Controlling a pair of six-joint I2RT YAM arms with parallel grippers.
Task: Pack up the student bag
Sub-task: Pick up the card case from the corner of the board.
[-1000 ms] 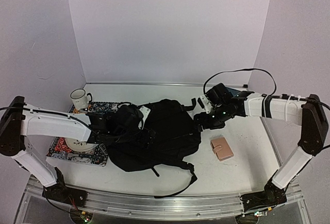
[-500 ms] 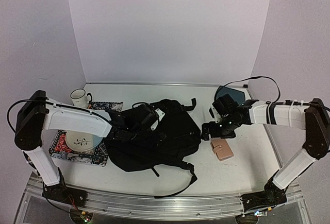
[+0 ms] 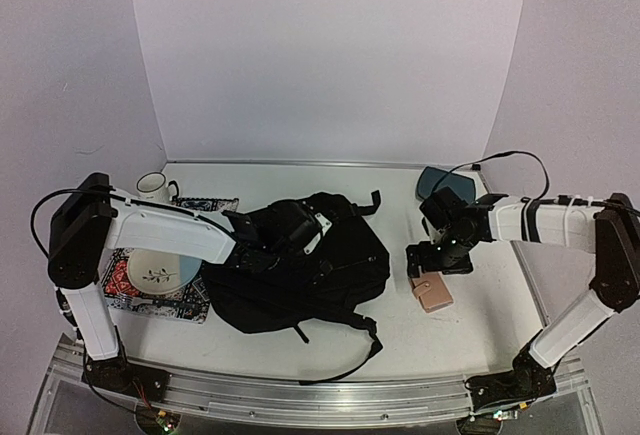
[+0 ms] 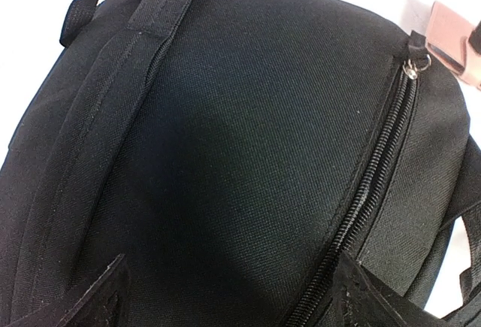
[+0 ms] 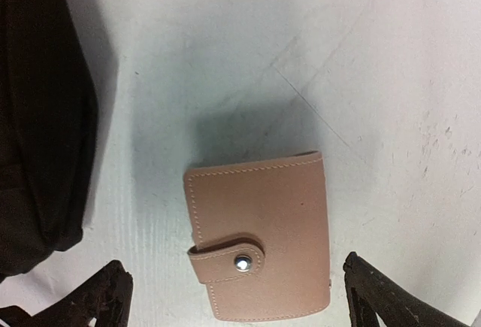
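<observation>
The student bag (image 3: 330,275) lies flat in the middle of the table (image 3: 480,335), straps trailing toward the near edge, with a patterned mat (image 3: 150,300) carrying a plate (image 3: 155,273) on its left and a pink snap wallet (image 3: 432,292) just to its right. The left gripper (image 4: 229,301) hovers over the bag's black top panel beside a zip, fingers spread wide and holding nothing. The right gripper (image 5: 240,298) hangs above the wallet, fingers likewise parted on either side, clear of it
</observation>
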